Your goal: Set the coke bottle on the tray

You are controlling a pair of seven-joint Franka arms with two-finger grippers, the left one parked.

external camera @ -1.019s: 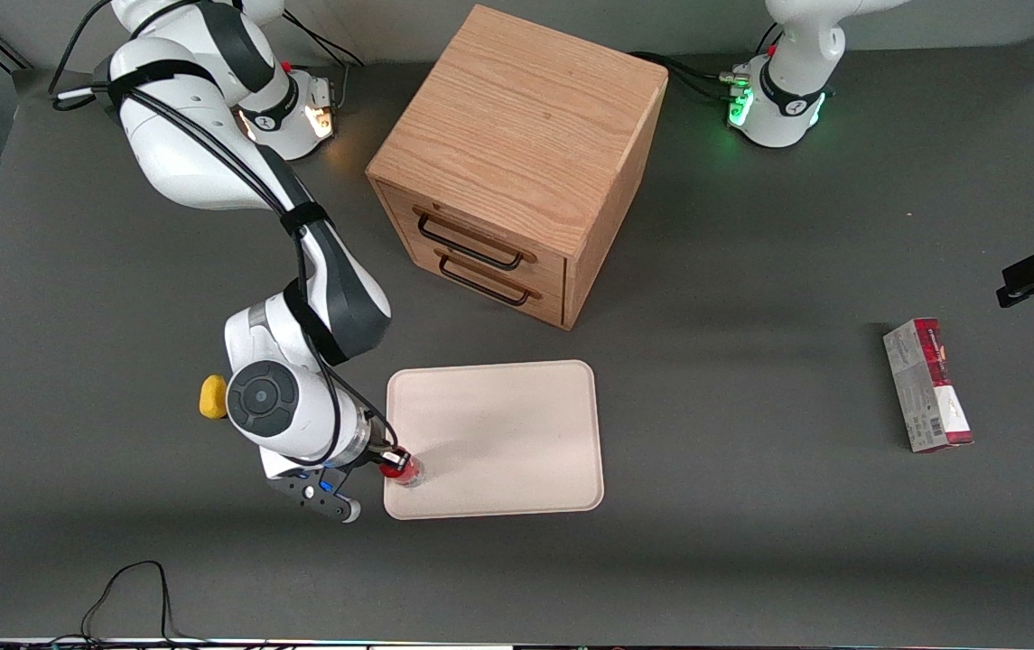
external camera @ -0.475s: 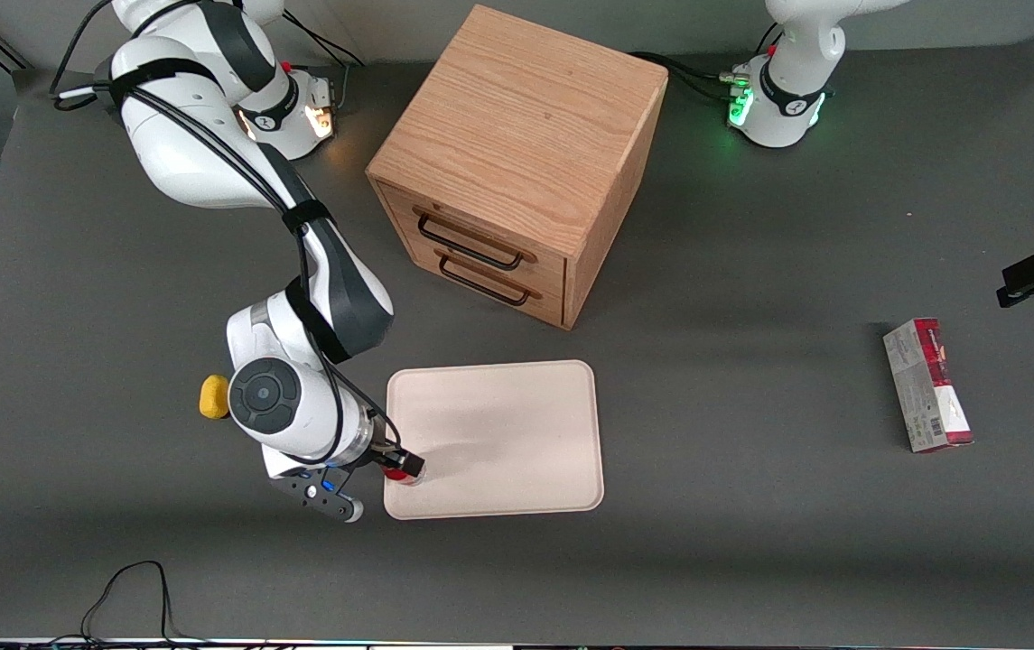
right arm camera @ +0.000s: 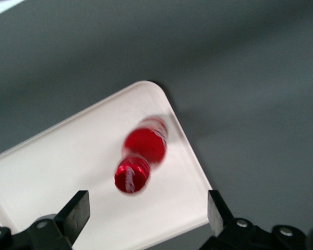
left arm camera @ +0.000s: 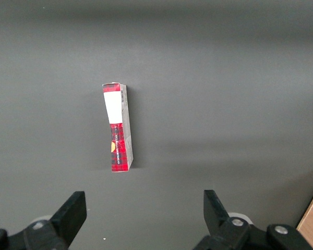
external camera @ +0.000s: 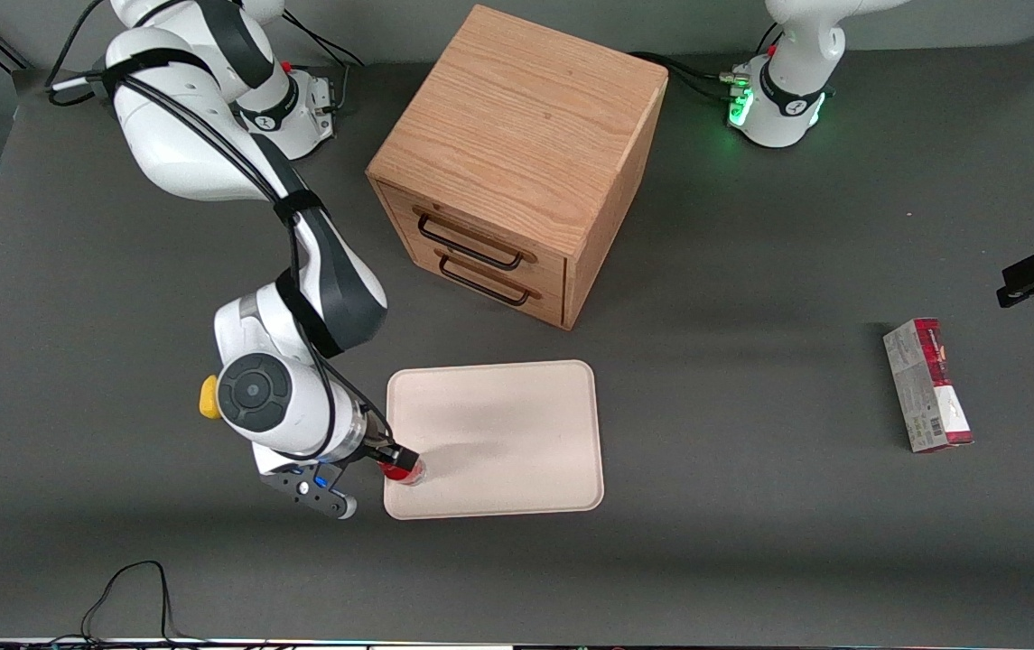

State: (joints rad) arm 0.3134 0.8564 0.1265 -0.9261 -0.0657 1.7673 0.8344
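The coke bottle, small and bright red with a red cap, stands upright on the cream tray, in the tray's corner nearest the front camera at the working arm's end. My right gripper hovers just above it. In the right wrist view the gripper is open, and its black fingers stand wide apart and clear of the bottle on the tray.
A wooden two-drawer cabinet stands farther from the camera than the tray. A yellow oval lump lies beside my wrist. A red-and-grey carton lies toward the parked arm's end, and it also shows in the left wrist view.
My wrist has risen a little. The bottle stays upright in the same tray corner.
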